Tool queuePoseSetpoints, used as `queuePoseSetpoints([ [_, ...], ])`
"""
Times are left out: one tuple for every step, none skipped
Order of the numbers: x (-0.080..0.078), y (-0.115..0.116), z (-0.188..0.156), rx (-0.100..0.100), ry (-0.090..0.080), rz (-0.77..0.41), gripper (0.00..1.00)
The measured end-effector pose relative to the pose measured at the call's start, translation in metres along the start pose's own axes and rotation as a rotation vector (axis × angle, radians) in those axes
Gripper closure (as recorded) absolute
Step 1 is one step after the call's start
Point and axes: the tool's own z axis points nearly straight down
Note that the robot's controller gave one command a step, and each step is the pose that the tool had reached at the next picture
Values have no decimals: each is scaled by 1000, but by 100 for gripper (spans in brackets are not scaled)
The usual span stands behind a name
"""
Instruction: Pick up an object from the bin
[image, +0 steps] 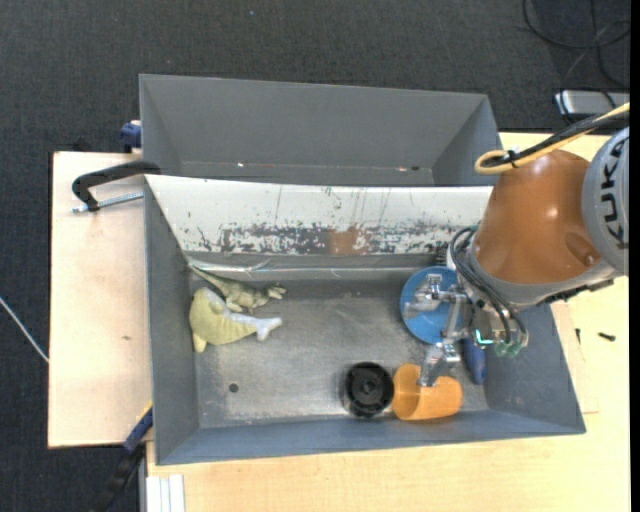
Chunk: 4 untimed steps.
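My gripper (435, 328) stands low in the bin's right part, open, with its fingers apart and bin floor and part of a blue disc showing between them. One fingertip (430, 292) is over the blue round disc (418, 308) by the back wall. The other fingertip (437, 365) is at the top edge of an orange rounded thing (430, 398) lying at the front right. A black round cap-like thing (367, 388) lies just left of the orange one, touching it.
A pale yellow-green soft toy (225, 318) lies at the left, near the back wall. The bin's walls slope inward, and the right wall is close behind the gripper. The arm with its orange cover hangs over the right rim.
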Motion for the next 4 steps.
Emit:
queuePoseSetpoints([
  [-13, -30, 40, 7, -48, -66, 0],
  [-30, -96, 88, 0, -19, -258, 0],
  [-29, -94, 88, -1, -14, -259, 100],
  [-42, -89, -53, 6, -22, -269, 100],
])
